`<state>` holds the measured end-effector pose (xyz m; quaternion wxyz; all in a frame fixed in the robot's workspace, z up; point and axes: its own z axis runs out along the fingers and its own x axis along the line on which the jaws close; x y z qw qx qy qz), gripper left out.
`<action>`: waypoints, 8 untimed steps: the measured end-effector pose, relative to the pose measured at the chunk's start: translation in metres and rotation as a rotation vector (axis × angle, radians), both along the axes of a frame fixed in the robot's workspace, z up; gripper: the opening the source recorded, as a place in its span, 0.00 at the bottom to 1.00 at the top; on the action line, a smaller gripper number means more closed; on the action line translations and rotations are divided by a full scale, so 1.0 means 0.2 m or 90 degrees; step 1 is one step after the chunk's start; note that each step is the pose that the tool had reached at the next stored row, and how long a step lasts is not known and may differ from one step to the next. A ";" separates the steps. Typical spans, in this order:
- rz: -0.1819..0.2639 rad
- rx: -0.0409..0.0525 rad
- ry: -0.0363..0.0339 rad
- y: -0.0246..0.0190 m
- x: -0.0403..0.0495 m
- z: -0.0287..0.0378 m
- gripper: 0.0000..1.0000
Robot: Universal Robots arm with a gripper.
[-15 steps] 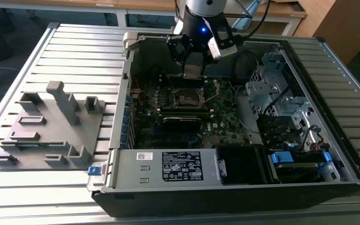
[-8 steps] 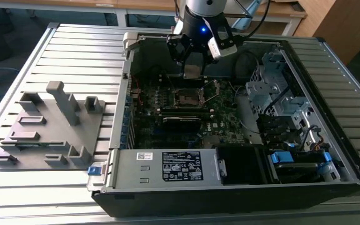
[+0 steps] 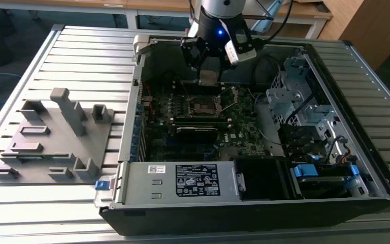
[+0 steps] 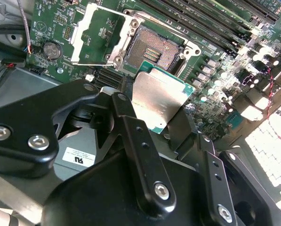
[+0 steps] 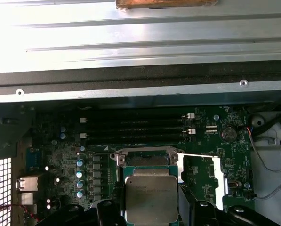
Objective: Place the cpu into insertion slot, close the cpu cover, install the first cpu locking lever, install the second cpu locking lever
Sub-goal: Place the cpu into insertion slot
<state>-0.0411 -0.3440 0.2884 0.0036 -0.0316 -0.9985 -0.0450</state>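
Black tool [image 4: 155, 107] pinches the flat silvery-grey square cpu [image 4: 161, 92] by opposite edges near the dark square insertion slot [image 4: 152, 49]; the silvery cpu cover [image 4: 100, 33] lies open, giving access.

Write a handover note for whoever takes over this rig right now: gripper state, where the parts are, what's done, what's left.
The gripper is shut on the cpu, holding it over the board close to the insertion slot.
The insertion slot is empty, its contacts exposed.
The cpu cover is swung open beside the slot.
Done: cpu in the grip.
Left: seating the cpu, closing the cover, both locking levers.
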 end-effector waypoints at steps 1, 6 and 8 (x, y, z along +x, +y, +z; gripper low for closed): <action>0.000 0.0001 -0.0001 0.000 0.000 -0.002 0.54; 0.000 0.0001 -0.0001 0.000 0.000 -0.006 0.54; 0.000 -0.0001 0.0000 0.000 0.000 -0.007 0.54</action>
